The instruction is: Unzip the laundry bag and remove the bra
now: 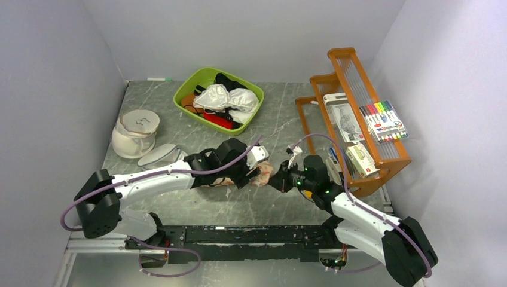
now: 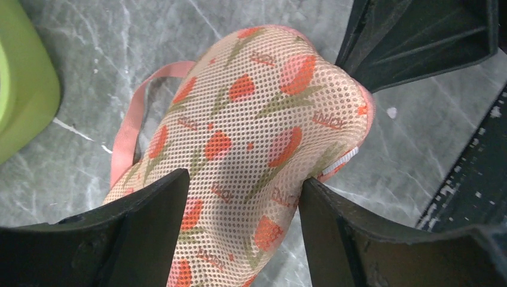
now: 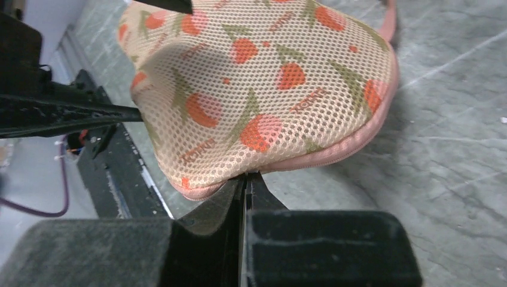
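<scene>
Laundry bag sits btwn the fingers of the left gripper. Jaws are part open, one finger on each side of the pouch, not squeezing it. Right gripper is at the bag's other end w/ fingers closed flat together, tips right on the pink zip edge. What exactly they nip can't be made out. That end of the bag looks raised a bit off the table. A pink strap loops from the bag down onto the marble. Bag is at mid-table toward the front, btwn both arms, mostly hidden under them in the top view. Farther back is a green tub w/ white bras. Far left are round white bags. At right is a wooden rack w/ a marker set.
</scene>
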You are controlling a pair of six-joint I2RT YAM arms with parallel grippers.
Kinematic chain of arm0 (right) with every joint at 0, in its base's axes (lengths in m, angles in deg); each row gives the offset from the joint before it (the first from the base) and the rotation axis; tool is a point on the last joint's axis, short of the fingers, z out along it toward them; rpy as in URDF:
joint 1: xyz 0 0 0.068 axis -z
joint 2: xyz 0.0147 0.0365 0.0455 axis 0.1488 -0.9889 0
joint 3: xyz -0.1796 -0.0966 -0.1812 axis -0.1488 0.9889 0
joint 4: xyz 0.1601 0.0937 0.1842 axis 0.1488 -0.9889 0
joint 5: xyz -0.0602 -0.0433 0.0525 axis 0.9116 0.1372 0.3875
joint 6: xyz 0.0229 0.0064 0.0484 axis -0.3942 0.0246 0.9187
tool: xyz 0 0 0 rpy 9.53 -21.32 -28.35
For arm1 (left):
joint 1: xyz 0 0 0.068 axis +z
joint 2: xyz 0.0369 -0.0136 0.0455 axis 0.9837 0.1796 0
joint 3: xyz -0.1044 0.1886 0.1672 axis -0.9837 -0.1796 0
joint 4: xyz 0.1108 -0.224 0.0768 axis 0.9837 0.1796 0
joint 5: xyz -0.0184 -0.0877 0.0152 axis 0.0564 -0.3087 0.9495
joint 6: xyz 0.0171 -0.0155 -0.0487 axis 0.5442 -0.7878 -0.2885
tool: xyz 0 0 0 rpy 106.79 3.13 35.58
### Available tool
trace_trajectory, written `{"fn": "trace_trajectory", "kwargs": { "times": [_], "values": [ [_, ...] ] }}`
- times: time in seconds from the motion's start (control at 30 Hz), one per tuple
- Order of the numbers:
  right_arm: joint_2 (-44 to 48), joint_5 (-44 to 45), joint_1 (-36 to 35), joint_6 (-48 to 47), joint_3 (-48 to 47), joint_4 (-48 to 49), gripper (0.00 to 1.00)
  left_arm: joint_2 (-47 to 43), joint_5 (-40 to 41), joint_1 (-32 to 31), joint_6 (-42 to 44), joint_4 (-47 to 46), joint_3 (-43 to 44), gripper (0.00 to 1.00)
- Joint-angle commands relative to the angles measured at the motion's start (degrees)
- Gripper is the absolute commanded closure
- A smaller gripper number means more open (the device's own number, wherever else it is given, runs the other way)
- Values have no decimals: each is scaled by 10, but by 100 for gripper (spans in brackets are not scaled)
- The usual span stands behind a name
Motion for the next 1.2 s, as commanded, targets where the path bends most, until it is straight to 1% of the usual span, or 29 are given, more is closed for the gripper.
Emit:
{"fn": "trace_trajectory", "kwargs": {
  "times": [0.0, 0.07, 0.13, 0.27, 0.33, 0.4, 0.43, 0.5, 0.53, 0.67, 0.8, 0.9, 0.97, 1.17],
  "values": [
    [29, -74, -9, 37, 5, 55, 100, -20, -91, 3, -36, 6, 37, 20],
    [35, -83, -11, 47, 11, 64, 100, -26, -117, 2, -68, 8, 44, 12],
    [39, -89, -12, 54, 14, 67, 100, -41, -127, 2, -110, -5, 33, 8],
    [46, -93, -13, 54, 17, 62, 100, -74, -146, 2, -192, -40, -14, 10],
    [45, -93, -13, 52, 19, 60, 100, -81, -155, 1, -220, -45, -26, 10],
    [43, -90, -14, 47, 18, 56, 100, -78, -161, 2, -241, -33, -28, 15],
    [41, -85, -14, 42, 14, 48, 100, -73, -150, 2, -254, -18, -27, 19],
    [42, -63, -13, 29, 1, 17, 100, -67, -110, 2, -320, 11, -32, 27],
    [46, -48, -13, 23, -3, 0, 100, -69, -92, 2, -347, 20, -40, 27],
    [59, 4, -13, 7, -13, -48, 100, -96, -47, 2, -451, 20, -101, 19],
    [38, -7, -13, 11, -7, -40, 100, -120, 30, 3, -551, 16, -166, 11],
    [22, -24, -13, 17, 4, -22, 100, -114, 52, 12, -567, -6, -192, 8],
    [16, -32, -13, 18, 8, -16, 100, -100, 67, 24, -554, -11, -188, 7],
    [-7, -38, -20, 21, 24, 5, 100, -38, 119, 74, -463, -30, -153, 3]
  ]
}}
